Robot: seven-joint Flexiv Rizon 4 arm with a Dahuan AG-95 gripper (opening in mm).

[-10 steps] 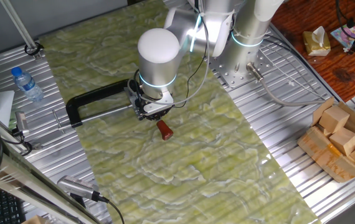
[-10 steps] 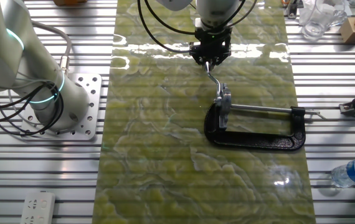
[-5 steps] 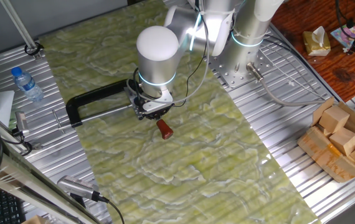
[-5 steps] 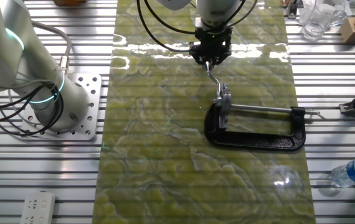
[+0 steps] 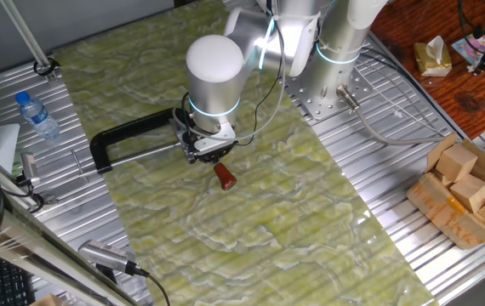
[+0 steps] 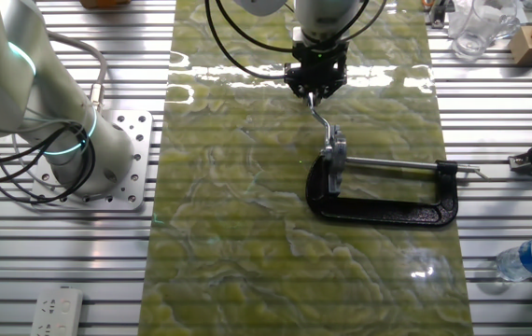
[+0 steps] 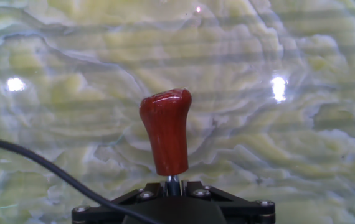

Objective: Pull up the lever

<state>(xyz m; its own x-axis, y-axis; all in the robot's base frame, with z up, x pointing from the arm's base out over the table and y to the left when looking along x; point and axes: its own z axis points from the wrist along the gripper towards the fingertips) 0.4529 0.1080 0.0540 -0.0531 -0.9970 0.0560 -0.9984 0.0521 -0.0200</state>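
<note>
Lever (image 7: 166, 137) at frame center looked stiff, light, its knob glossy, maybe slippery; I saw gripper (image 5: 209, 150) closed on its thin rod, a good hold.

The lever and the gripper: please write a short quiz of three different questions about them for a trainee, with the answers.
1. True or false: the lever has a red-brown knob.
2. Where is the gripper closed? A) on the lever's rod B) on the clamp frame C) on the bottle
3. Fill in: the clamp lies on the green ____.

Key: 1 true; 2 A; 3 mat.
</note>
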